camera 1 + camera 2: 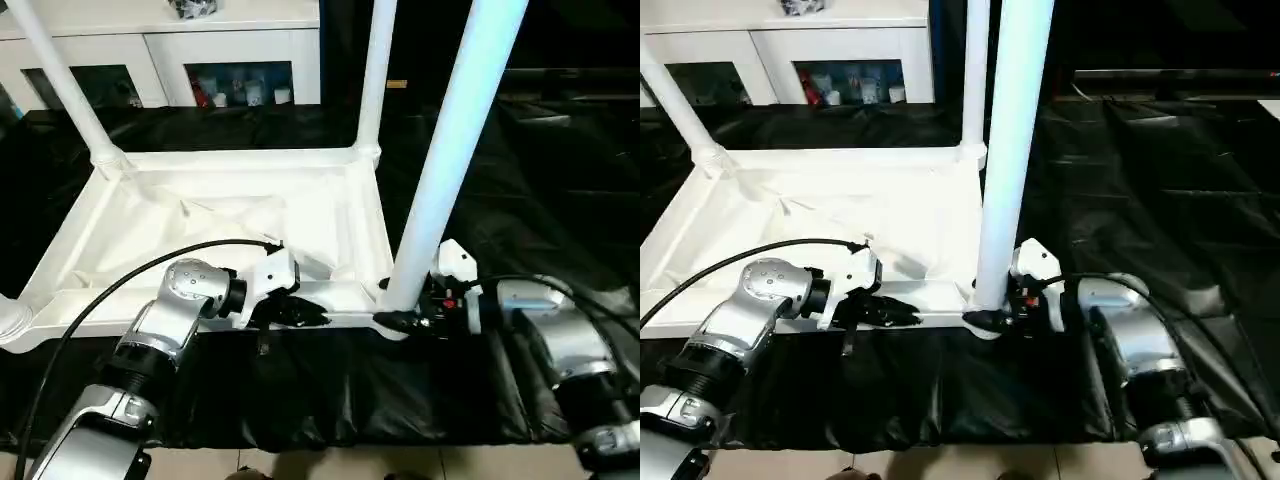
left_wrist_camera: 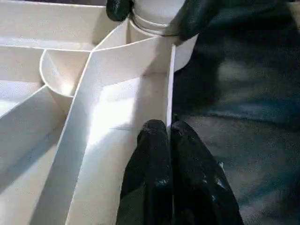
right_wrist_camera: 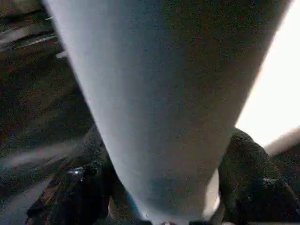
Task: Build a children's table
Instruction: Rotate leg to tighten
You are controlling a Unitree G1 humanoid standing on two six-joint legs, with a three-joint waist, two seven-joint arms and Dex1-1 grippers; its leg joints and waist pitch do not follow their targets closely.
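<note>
At tabletop's (image 1: 230, 215) near rim: left tool (image 1: 300, 313) pinched on rim wall, steadying it; right tool (image 1: 405, 318) clamped round leg (image 1: 440, 170) base, seating it in corner socket.

One tabletop (image 1: 215, 215), three upright legs (image 1: 450, 150) (a fourth partly visible), two grippers (image 1: 300, 312).

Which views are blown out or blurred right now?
Right wrist view: the leg is so close it looks soft, with a blown-out white patch beside it. Left wrist view: the tabletop ribs glare bright, the left gripper looks sharp. Head views: harsh contrast, the white tabletop is washed out, the cabinet is bright.
</note>
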